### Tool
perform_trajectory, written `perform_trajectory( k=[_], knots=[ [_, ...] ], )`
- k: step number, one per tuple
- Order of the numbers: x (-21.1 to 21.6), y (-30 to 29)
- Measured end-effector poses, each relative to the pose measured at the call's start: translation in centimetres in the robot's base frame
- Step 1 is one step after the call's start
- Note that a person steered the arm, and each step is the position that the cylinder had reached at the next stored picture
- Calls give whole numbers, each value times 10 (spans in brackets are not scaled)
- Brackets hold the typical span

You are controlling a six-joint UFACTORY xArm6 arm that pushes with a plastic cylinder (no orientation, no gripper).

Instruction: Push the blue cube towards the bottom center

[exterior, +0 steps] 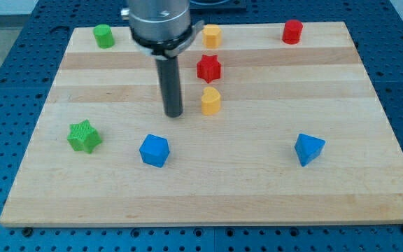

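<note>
The blue cube (154, 150) lies on the wooden board (257, 189), left of centre in the view's lower half. My tip (173, 114) rests on the board above the cube and slightly to its right, a short gap away from it. A second blue block (308, 148), wedge-like in shape, lies at the view's lower right.
A green star (84, 136) lies left of the blue cube. A yellow block (210, 101) sits just right of my tip, with a red star (208, 68) above it. A green cylinder (103, 36), another yellow block (212, 35) and a red cylinder (292, 31) line the top edge.
</note>
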State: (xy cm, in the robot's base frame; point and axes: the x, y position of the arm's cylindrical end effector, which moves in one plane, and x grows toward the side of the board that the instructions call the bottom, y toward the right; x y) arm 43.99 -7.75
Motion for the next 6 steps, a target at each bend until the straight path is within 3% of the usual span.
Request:
perform_trajectory(
  k=[2,3,6],
  knots=[
    [50,-45],
    [89,-31],
    [89,10]
  ],
)
